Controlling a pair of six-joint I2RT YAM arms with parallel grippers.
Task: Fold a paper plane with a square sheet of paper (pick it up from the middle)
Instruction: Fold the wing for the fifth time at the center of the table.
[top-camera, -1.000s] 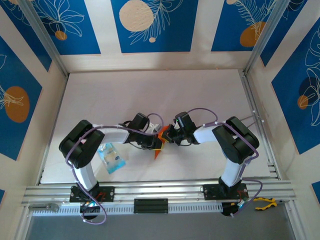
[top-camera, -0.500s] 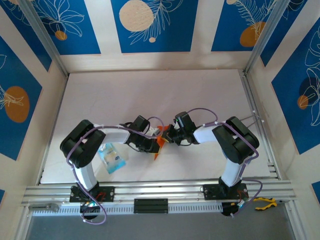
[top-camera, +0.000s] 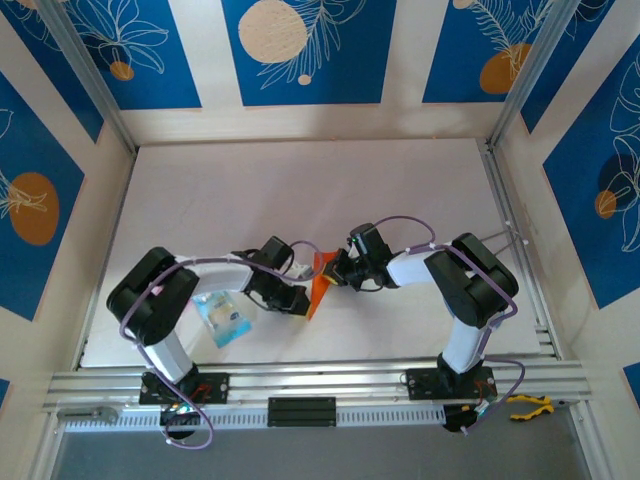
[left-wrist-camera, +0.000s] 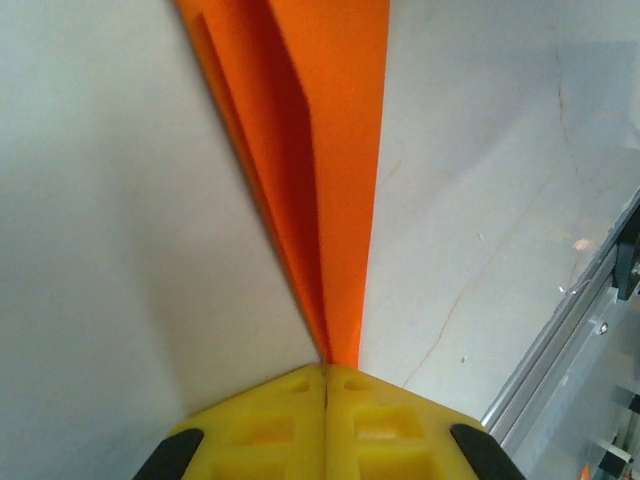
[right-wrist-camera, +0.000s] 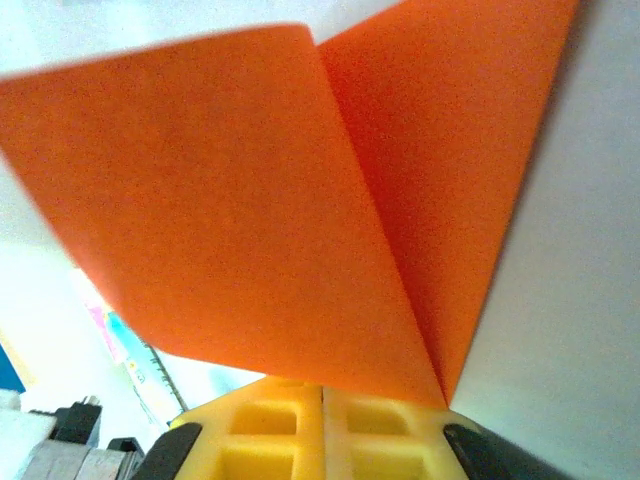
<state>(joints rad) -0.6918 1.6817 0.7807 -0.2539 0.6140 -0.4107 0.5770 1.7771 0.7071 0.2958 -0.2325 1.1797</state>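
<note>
Top cam: folded orange paper sits centre-front over the surface, between both arms. Left gripper is on its left side, right gripper on its far-right end. Long axis runs near-to-far, slightly diagonal. Blue packet lies well apart, left.
Left wrist: gripper closed on the paper edge, layers run straight away from it.
Right wrist: gripper closed on the paper, two flaps fan out ahead.
Both arms equally near, so next crease prob runs along that axis.
</note>
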